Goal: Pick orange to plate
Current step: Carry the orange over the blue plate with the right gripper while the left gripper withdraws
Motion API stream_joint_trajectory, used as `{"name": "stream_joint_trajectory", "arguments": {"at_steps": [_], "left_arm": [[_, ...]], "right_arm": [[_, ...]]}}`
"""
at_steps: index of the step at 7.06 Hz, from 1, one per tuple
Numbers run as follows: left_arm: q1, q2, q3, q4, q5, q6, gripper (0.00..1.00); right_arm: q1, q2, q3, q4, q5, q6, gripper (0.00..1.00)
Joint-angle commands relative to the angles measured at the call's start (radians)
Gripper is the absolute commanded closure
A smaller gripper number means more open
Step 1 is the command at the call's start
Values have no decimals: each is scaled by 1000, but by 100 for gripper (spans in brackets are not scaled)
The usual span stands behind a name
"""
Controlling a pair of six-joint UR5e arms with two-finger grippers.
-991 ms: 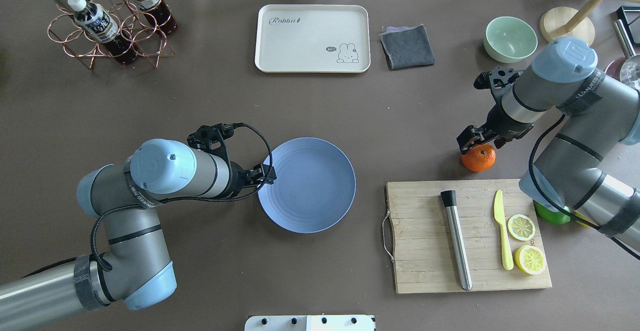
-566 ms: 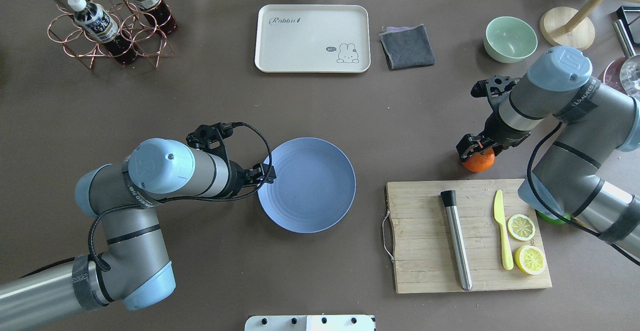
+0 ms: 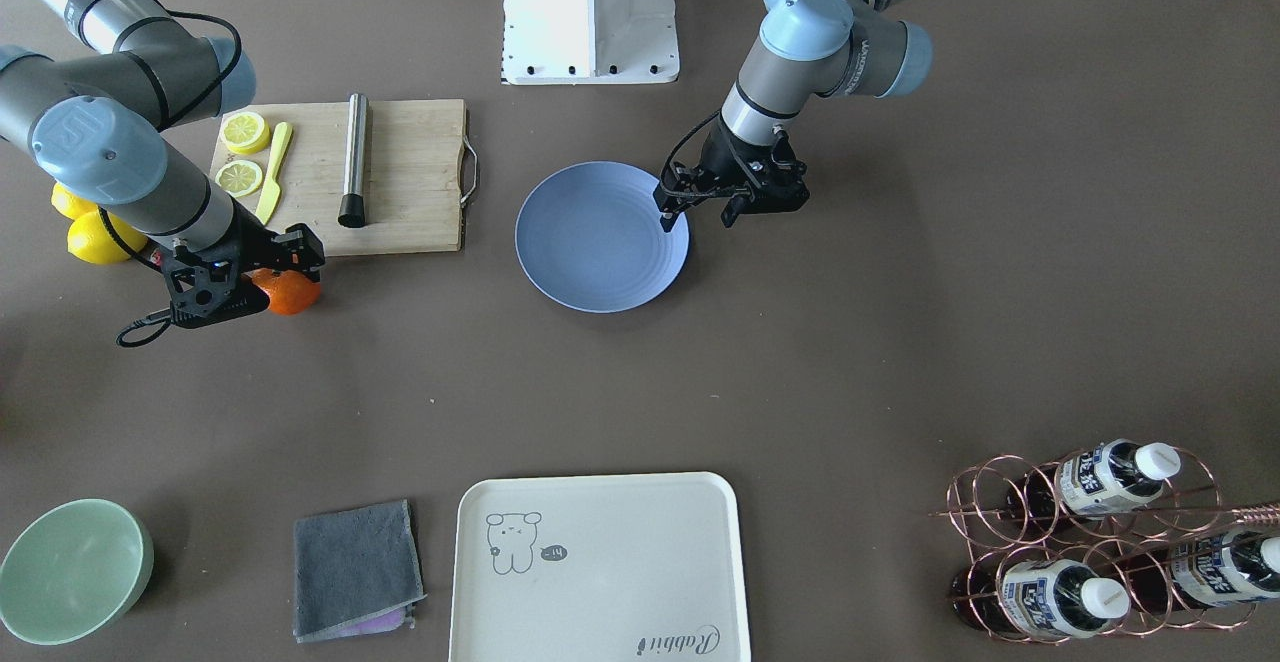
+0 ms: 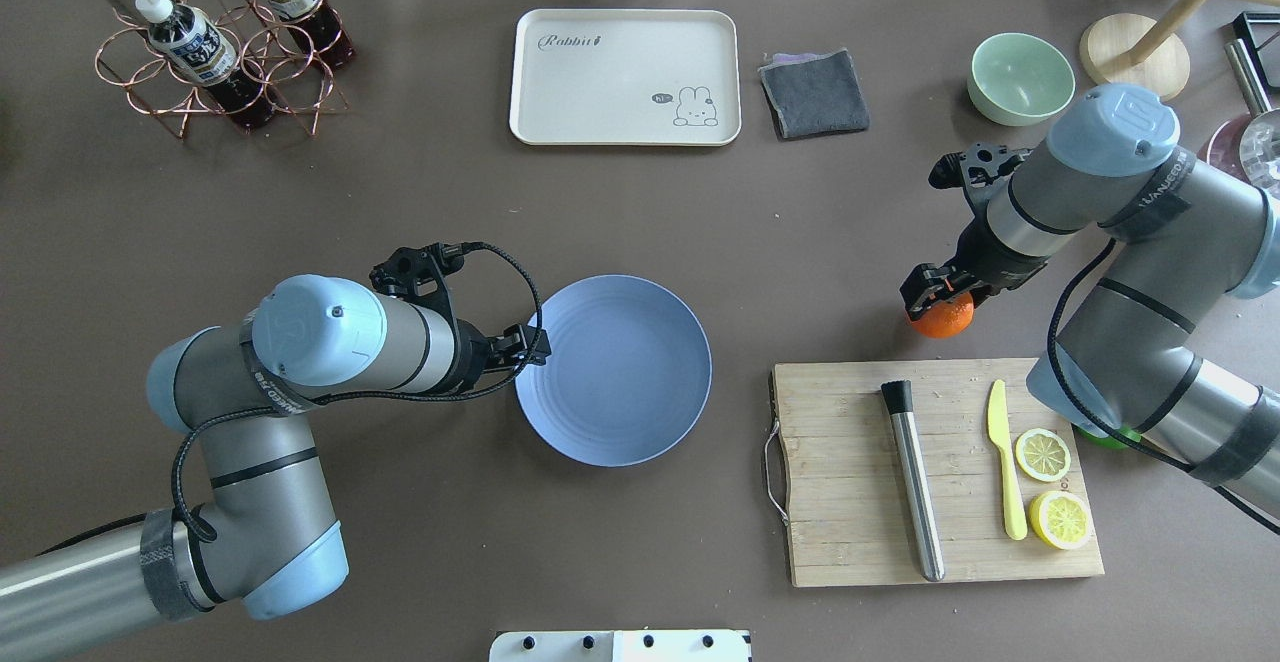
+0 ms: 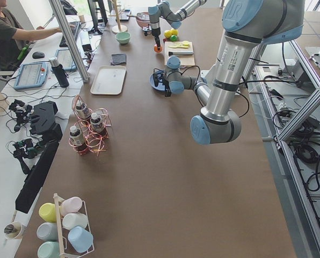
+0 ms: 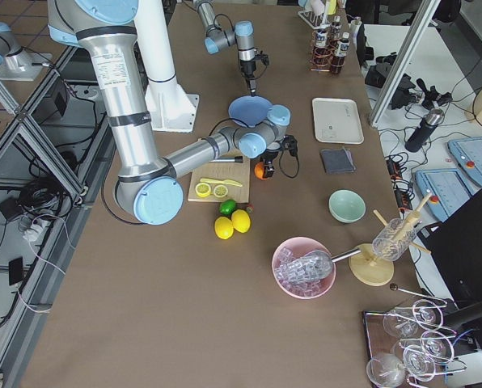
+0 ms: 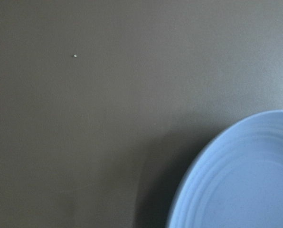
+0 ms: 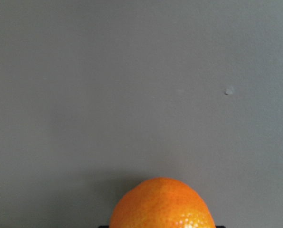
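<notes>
1. The right gripper (image 4: 928, 294) hangs right over the orange (image 4: 947, 320), its black body covering part of the fruit from above.
2. The orange pokes out from under these jaws on the side toward the cutting board (image 4: 850, 462). In the right wrist view it fills the bottom middle, with bare table ahead of it.
3. The fingers themselves are hidden, but these jaws have closed on the fruit and are gripping it; I cannot tell whether the fruit rests on the table.
4. The plate (image 4: 640, 392) lies well away from the right jaws, off toward the left arm, with only bare table between.
5. The left gripper (image 4: 532, 347) is at the plate's rim on the side nearest its own arm. The left wrist view shows only a curve of blue rim at the lower right corner.
6. The left jaws are wide apart; whether they touch the rim cannot be told.
7. Near the right jaws, the board carries a metal rod (image 4: 915, 487), a yellow knife (image 4: 1003, 452) and two lemon halves (image 4: 1042, 454).
8. Far beyond both pairs of jaws lie a cream tray (image 4: 625, 77), a grey cloth (image 4: 815, 92) and a green bowl (image 4: 1020, 77).
</notes>
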Motion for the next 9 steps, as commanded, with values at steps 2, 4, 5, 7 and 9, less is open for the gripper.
{"name": "stream_joint_trajectory", "arguments": {"at_steps": [2, 4, 5, 7, 9], "left_arm": [[-85, 109, -79, -6, -81, 82, 4], [-159, 173, -78, -10, -107, 221, 4], [-202, 205, -78, -18, -148, 257, 4], [-240, 259, -67, -61, -173, 323, 4], [-241, 268, -66, -78, -172, 320, 3]], "right_arm": [[-126, 237, 14, -31, -81, 355, 100], [-271, 365, -18, -34, -196, 548, 100], [-325, 447, -74, -34, -257, 619, 100], [-364, 513, -176, -26, -302, 630, 100], [-372, 507, -188, -25, -304, 623, 100]]}}
